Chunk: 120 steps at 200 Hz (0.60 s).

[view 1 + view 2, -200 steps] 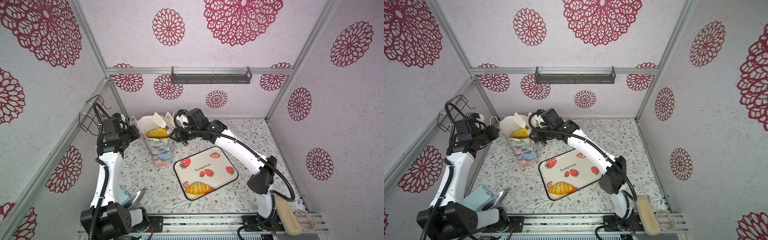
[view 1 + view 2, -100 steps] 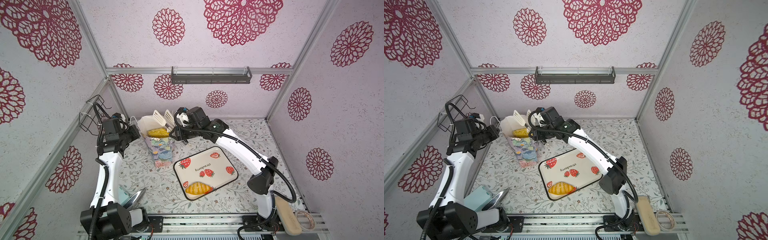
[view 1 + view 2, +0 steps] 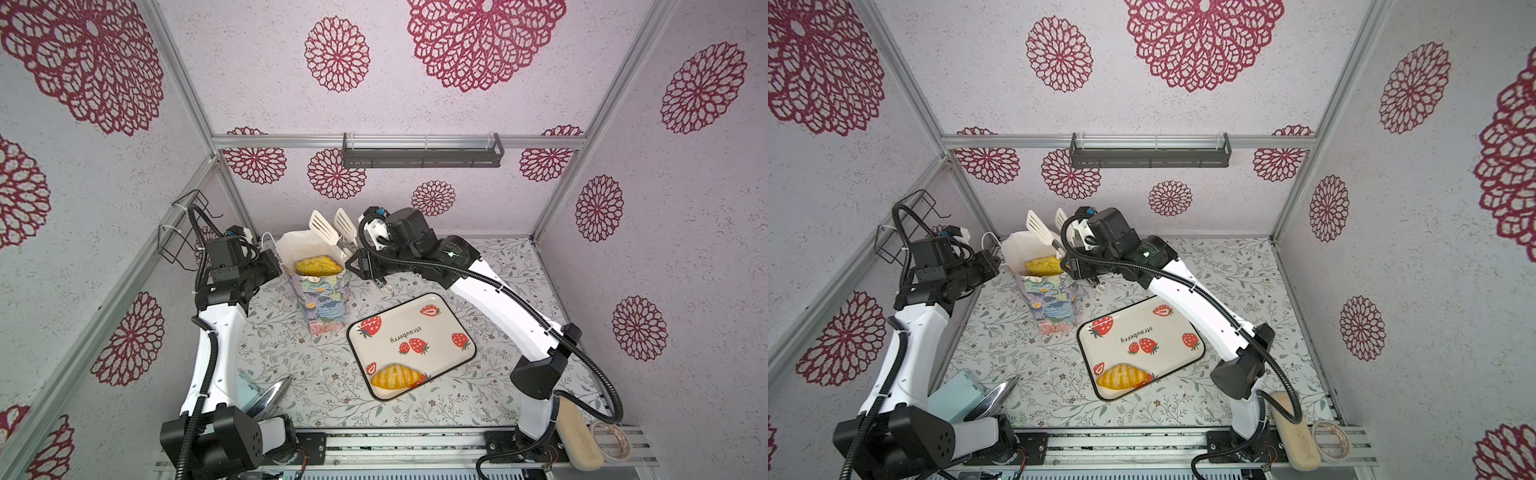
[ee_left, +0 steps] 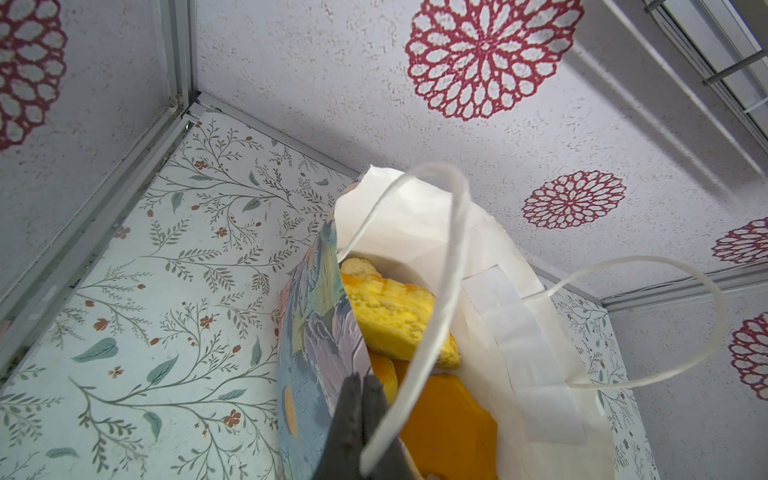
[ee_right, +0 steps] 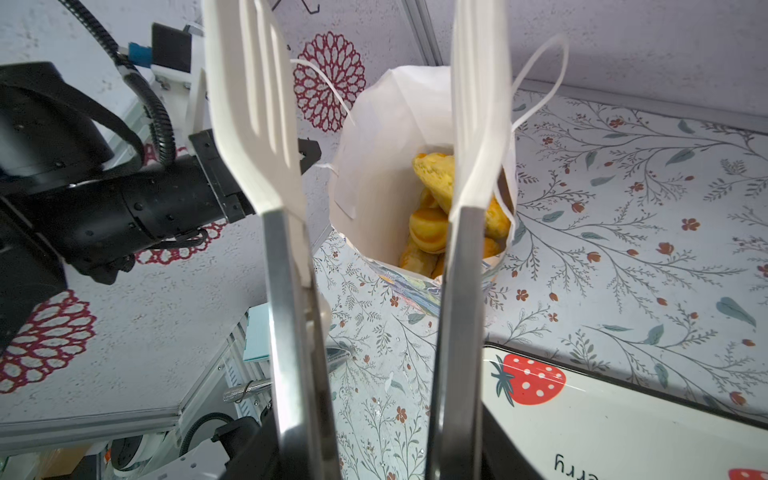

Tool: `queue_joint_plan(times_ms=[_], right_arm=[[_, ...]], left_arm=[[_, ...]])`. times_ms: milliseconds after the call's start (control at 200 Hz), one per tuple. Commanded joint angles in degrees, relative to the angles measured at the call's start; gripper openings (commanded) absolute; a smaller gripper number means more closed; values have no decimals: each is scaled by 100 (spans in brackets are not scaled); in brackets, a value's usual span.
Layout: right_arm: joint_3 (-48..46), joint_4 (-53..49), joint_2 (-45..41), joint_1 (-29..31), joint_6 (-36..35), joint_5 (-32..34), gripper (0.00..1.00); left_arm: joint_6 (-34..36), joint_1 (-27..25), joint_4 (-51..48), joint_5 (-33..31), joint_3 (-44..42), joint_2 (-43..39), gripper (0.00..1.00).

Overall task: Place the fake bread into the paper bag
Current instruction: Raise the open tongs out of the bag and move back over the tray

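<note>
Your fake bread [image 5: 432, 224] is mostly in the paper bag [image 3: 324, 299]. Several golden pieces are heaped inside against the white lining, and the topmost one sits just below the rim. One croissant [image 3: 395, 376] lies outside, on the near corner of the strawberry-printed tray [image 3: 440, 328], well apart from the bag.

The bag stands upright on the floral tabletop [image 3: 291, 353], toward the back left, with its mouth open. The tray's far corner lies just beside the foot of the bag.

Your left end effector [image 4: 360, 380] is clenched on the bag's rim. In the left wrist view its dark fingers [image 4: 351, 399] are pinched together on the printed edge, and a white cord handle [image 4: 449, 266] loops across in front of them.

Your right end effector [image 3: 361, 266] is grasping a pair of tongs [image 5: 257, 124] by their metal arms, just to the right of the bag. The white slotted blades stand apart with nothing between them. In both top views they rise beside the rear right of the bag's mouth. You cannot tell from these views whether a blade touches the paper.
</note>
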Motion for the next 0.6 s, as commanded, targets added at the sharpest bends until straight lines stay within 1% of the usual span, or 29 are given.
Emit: queue_joint_plan(times_ms=[0,370,595], right_arm=[[-21,138,-516,16,-168,204,51],[-955,17,-1440,17,-263,724,51],[-2093,50,-2234,0,-139,1103,51]], left_arm=[[22,-42,-51,-31,-13,-61,0],[39,-92,-51,-39,-4,-52,0],[53,-119,-48,-46,4,-52,0]])
